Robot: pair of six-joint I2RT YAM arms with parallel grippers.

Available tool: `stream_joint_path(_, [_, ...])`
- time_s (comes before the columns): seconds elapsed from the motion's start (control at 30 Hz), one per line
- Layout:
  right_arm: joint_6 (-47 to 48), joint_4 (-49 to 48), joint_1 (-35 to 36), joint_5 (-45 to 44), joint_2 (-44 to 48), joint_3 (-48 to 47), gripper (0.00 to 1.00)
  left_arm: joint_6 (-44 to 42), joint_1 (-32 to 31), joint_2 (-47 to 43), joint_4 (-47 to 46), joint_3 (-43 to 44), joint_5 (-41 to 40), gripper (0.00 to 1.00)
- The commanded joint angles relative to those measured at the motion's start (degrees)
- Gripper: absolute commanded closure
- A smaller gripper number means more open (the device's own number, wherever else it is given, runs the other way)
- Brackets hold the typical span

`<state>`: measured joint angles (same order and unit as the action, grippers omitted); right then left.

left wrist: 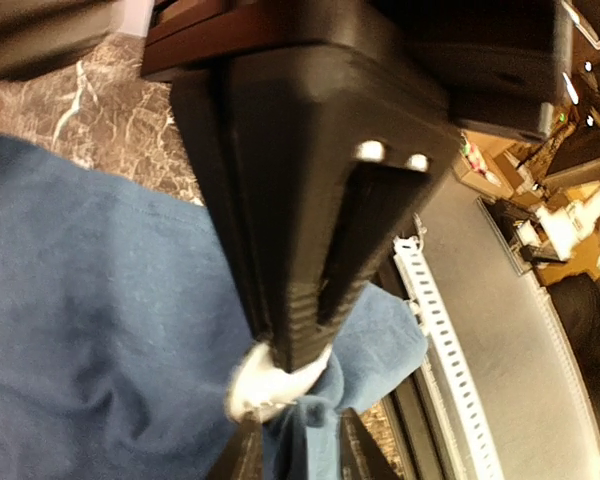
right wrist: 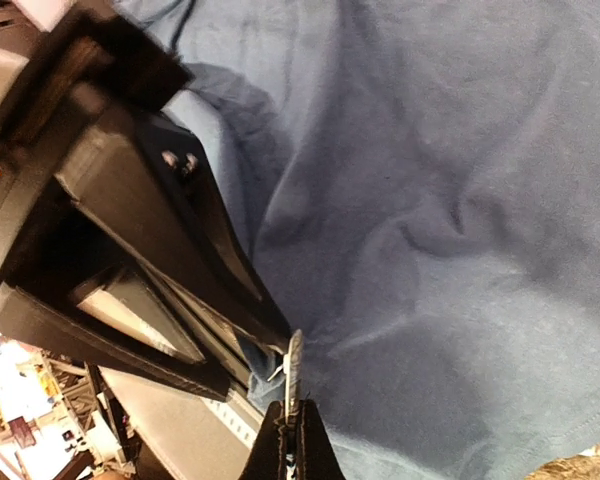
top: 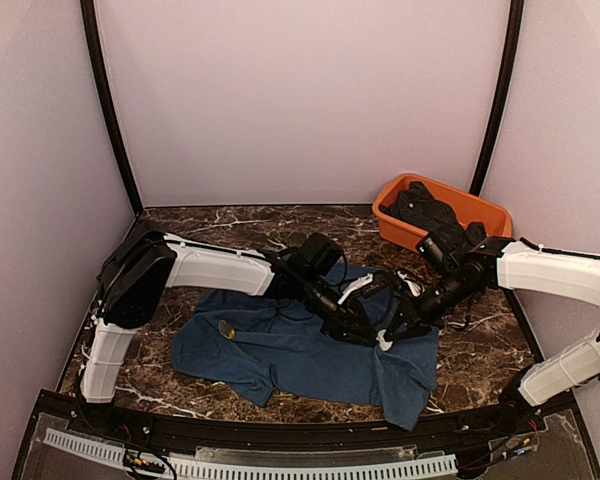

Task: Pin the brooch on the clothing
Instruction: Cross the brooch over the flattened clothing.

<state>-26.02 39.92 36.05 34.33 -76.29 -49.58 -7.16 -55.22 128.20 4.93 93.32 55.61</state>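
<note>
Clothing [top: 280, 350] soft, rumpled; thin white brooch [left wrist: 260, 390] in right end effector [right wrist: 294, 428]

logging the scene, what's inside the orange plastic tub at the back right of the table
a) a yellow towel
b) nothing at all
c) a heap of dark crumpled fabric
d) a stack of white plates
c: in the top view the orange plastic tub holds a heap of dark crumpled fabric that rises above its rim.

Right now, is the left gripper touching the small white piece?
Not touching. In the left wrist view the left gripper is partly open near the white piece, with the blue shirt bunched just beneath.
</note>
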Motion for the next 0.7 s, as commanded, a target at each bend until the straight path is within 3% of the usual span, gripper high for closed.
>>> stream_joint_path(0.0, [0.61,-0.90,1.08,4.41,0.22,-0.34,1.00,-0.37,0.56,-3.79,-3.43,-2.50,-6.23,0.64])
stream_joint_path(0.2, [0.86,0.29,0.52,3.74,-0.14,-1.22,1.00,-1.70,0.63,-4.73,-2.34,-3.41,-6.82,0.49])
stream_joint_path(0.5, [1.12,2.36,0.08,1.50,-0.84,-2.32,1.00,-3.87,0.47,-5.27,-0.16,-3.72,-7.25,0.35])
stream_joint_path(0.67, [1.31,3.09,-0.10,-0.55,-1.15,-1.62,1.00,0.90,1.25,-8.85,-9.11,-8.09,-11.73,0.27])
